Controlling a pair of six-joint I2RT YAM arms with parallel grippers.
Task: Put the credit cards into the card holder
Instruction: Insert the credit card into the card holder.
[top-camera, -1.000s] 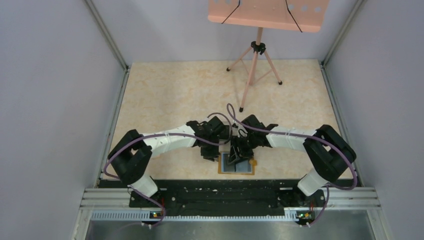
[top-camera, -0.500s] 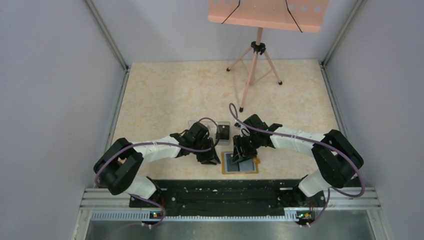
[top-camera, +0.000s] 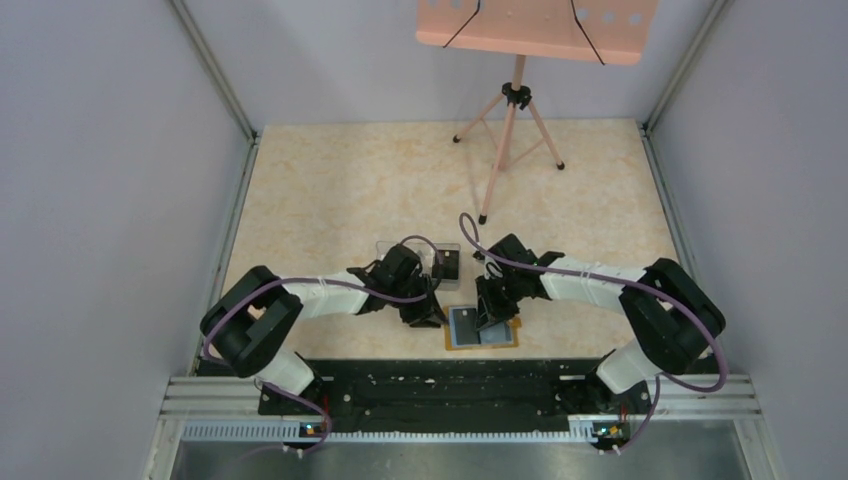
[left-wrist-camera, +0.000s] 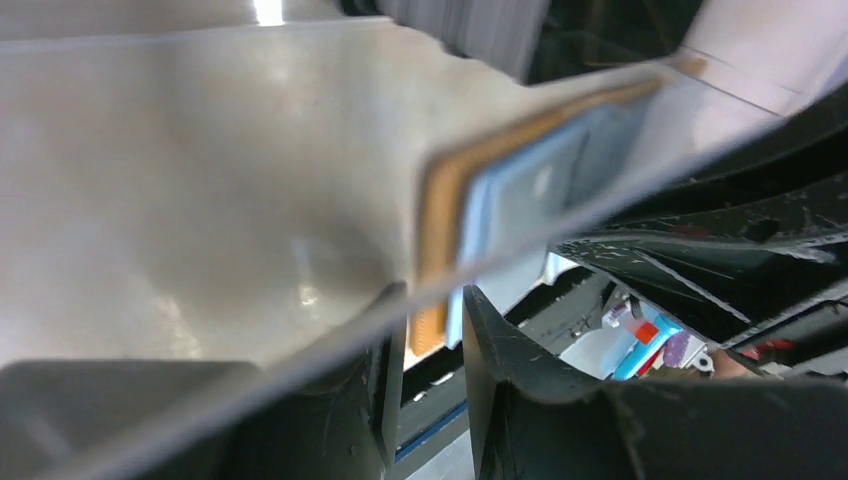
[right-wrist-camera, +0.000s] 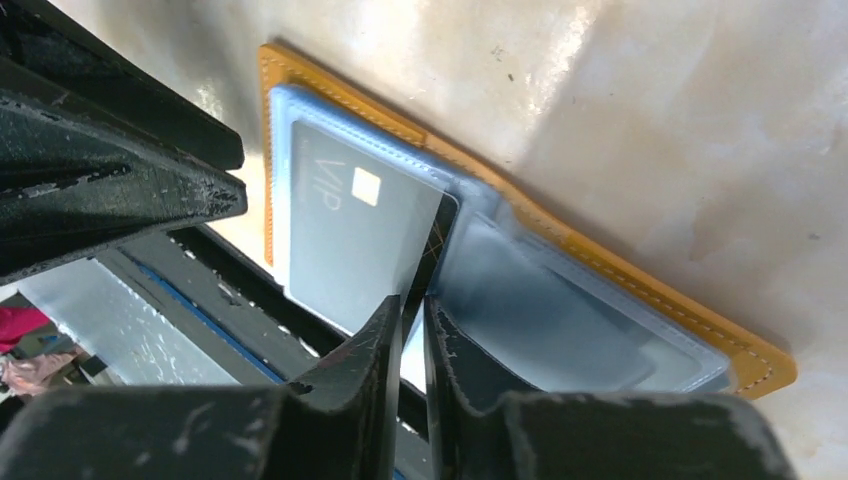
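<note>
Credit card (right-wrist-camera: 340, 230) now pinched by right claw (right-wrist-camera: 412, 310) over the open card holder (right-wrist-camera: 560, 310), ready for slotting; left claw (left-wrist-camera: 432, 300) close to the holder's left edge, grip unclear.

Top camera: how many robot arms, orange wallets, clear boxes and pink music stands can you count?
Robot arms: 2
Orange wallet: 1
Clear box: 1
Pink music stand: 1
Total: 5

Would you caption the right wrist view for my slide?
Right hand pinches a credit card at the open card holder.
</note>
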